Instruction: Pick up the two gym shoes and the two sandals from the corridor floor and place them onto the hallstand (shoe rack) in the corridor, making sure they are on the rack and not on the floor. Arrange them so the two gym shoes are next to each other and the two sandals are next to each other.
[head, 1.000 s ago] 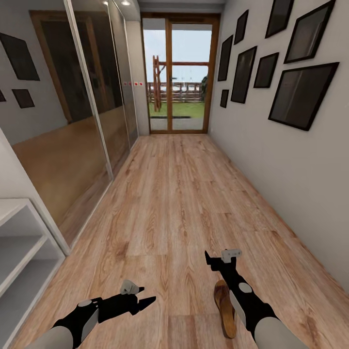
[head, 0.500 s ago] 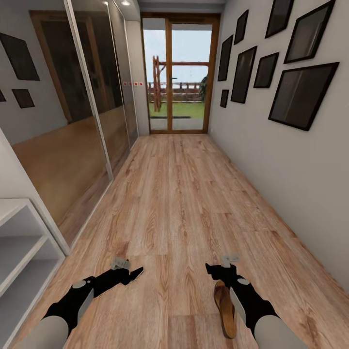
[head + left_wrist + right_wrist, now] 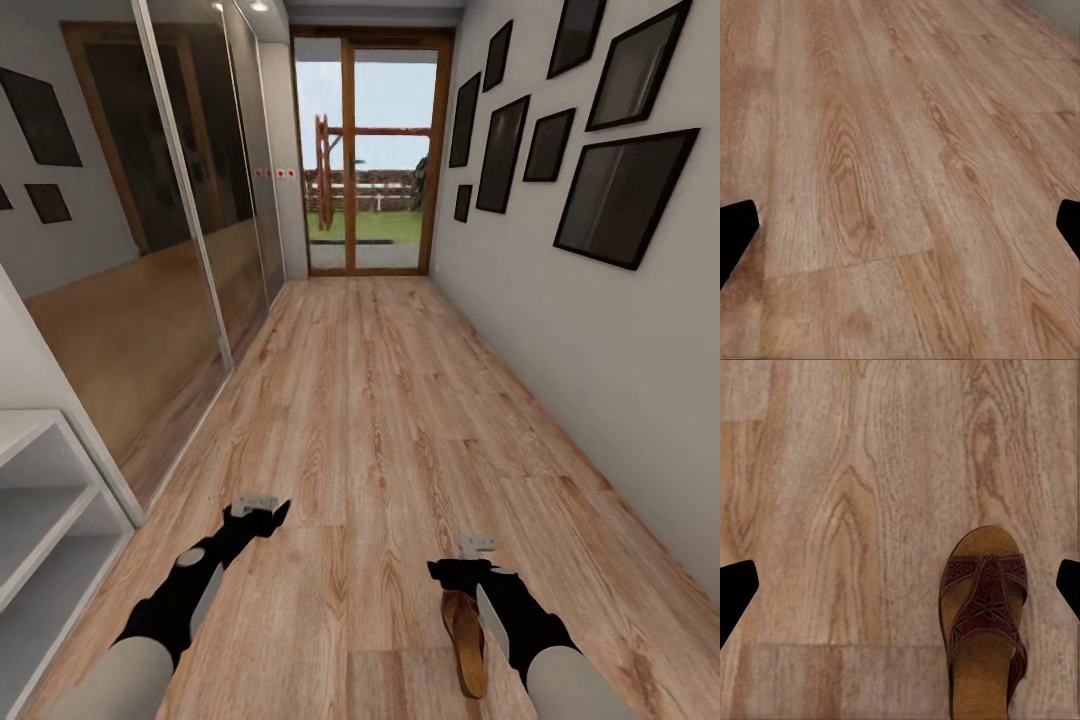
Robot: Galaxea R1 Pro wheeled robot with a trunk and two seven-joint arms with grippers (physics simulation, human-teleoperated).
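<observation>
One dark brown sandal (image 3: 465, 640) lies lengthwise on the wood-plank corridor floor (image 3: 380, 420), at the bottom right of the head view. My right gripper (image 3: 452, 574) hangs just above its toe end, pointing down at the floor. In the right wrist view the sandal (image 3: 982, 622) sits off to one side of the open right gripper (image 3: 900, 592), whose black fingertips (image 3: 736, 585) stand wide apart. My left gripper (image 3: 264, 514) reaches forward over bare planks and is open (image 3: 900, 232), holding nothing. The gym shoes and the other sandal are out of view.
A white open shelf unit (image 3: 45, 480) stands at the left edge; I cannot tell whether it is the hallstand. Mirrored sliding doors (image 3: 180, 250) line the left wall and dark picture frames (image 3: 620, 190) the right wall. A glass door (image 3: 365, 160) closes the far end.
My left arm has swung from pointing right to reaching straight ahead. The right gripper has drawn back and down, closer to the sandal's toe. The sandal has not moved.
</observation>
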